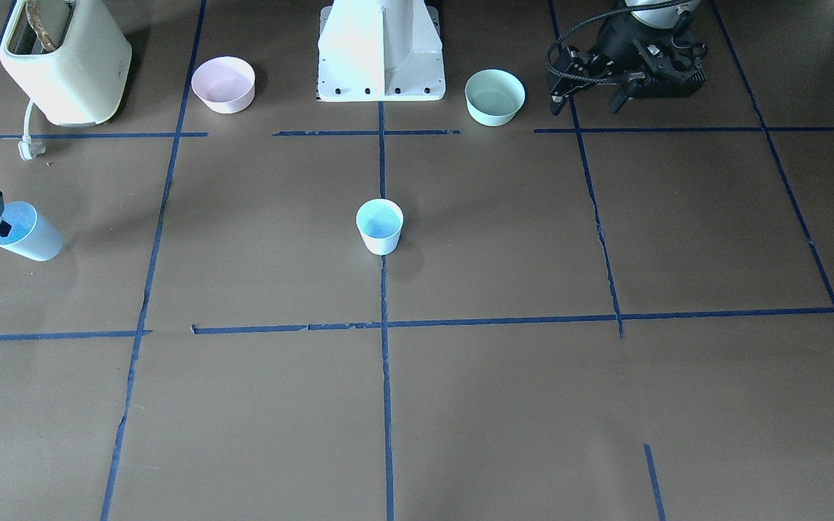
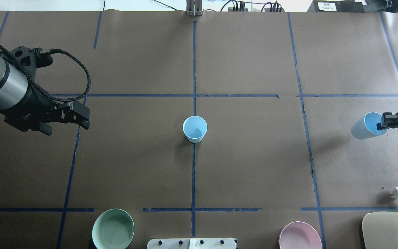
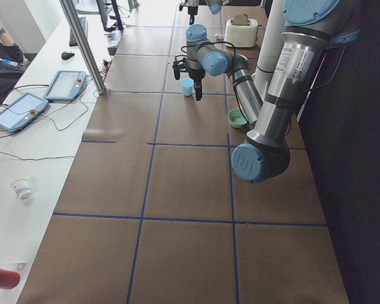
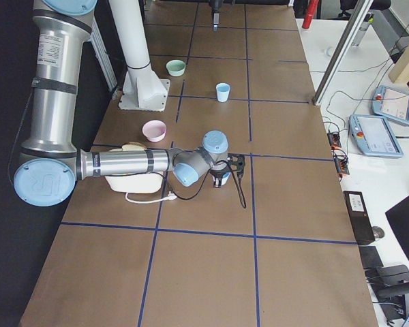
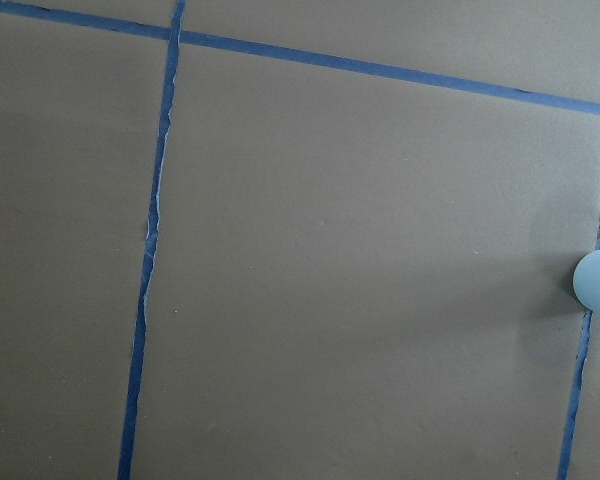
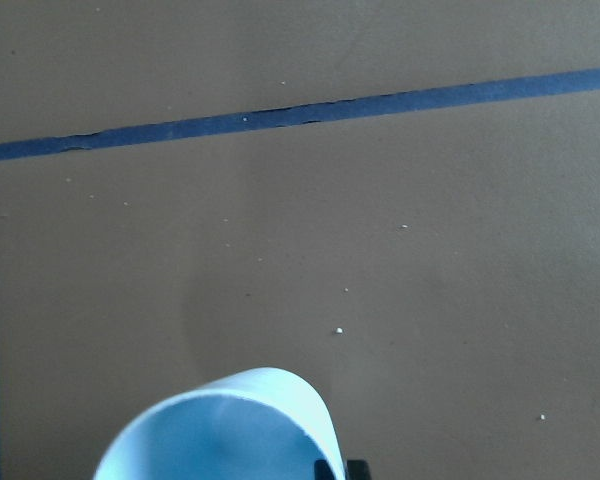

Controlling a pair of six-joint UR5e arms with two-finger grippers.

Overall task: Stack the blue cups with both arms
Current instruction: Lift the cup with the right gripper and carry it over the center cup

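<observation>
- Your right gripper [image 2: 382, 123]: fingers pinch the rim of one cup [image 2: 360, 129], tilted, seemingly lifted off the table [image 2: 254, 162], far right.
- Other cup [image 2: 195, 129]: upright, table centre.
- Left gripper [image 1: 586, 105]: fingers spread, well apart from both.

The brown table [image 2: 254, 166], gridded with blue tape [image 2: 194, 69], carries an upright blue cup [image 2: 195, 129] at centre, a pink bowl [image 2: 300, 237], a mint-green bowl [image 2: 113, 229] and a cream toaster [image 1: 66, 61].
</observation>
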